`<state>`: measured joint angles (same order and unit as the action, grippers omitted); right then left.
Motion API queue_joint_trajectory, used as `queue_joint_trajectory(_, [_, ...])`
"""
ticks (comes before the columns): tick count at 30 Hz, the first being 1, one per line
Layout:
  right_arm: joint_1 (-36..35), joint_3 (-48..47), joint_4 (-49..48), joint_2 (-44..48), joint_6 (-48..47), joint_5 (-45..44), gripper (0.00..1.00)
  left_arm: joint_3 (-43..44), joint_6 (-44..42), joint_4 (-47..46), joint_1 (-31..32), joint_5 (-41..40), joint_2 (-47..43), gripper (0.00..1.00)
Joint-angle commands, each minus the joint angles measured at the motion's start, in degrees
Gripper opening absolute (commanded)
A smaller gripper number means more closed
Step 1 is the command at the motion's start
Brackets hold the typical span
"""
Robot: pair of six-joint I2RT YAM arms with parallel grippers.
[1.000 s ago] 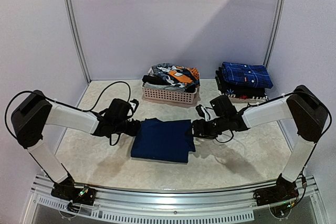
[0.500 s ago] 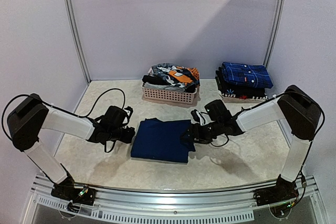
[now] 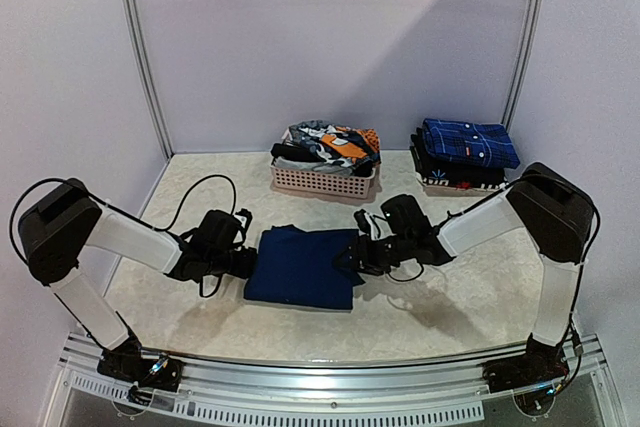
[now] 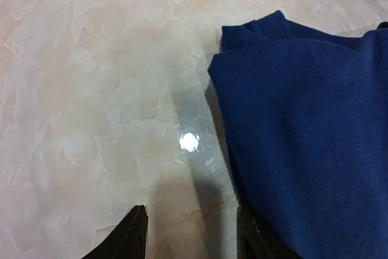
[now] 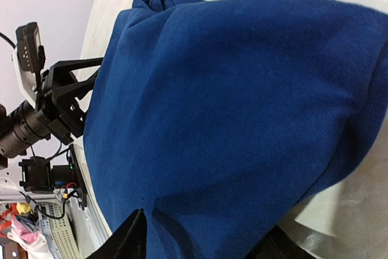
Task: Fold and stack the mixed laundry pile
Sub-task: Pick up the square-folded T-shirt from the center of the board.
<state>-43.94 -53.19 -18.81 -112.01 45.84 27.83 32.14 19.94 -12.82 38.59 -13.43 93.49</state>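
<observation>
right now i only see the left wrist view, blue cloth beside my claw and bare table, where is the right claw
Observer: The right claw is at the opposite, right edge of the blue garment, with fabric between its fingers. I cannot tell if it is gripping.
Operator: anything left to fold
Observer: Yes. Behind the garment, a pink basket holds a loose laundry pile.
Operator: where do finished ones go
Observer: A folded stack sits at the far right, beside the basket, with a blue checked piece on top.
</observation>
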Motion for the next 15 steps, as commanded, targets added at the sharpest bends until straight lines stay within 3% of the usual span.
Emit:
queue_joint_trajectory(1, [-0.5,0.3,-2.8,-2.6,3.1,-0.7,0.50,-1.6,1.8,-1.0,1.1,2.1,2.2,0.52])
queue_joint_trajectory(8, [0.3,2.2,-11.2,-5.1,7.3,1.3,0.32,-1.5,2.1,-1.6,1.3,2.4,2.9,0.52])
queue_joint_trajectory(15, [2.2,4.6,-21.1,-6.7,12.0,3.6,0.27,-1.7,2.4,-1.6,1.5,2.0,3.0,0.51])
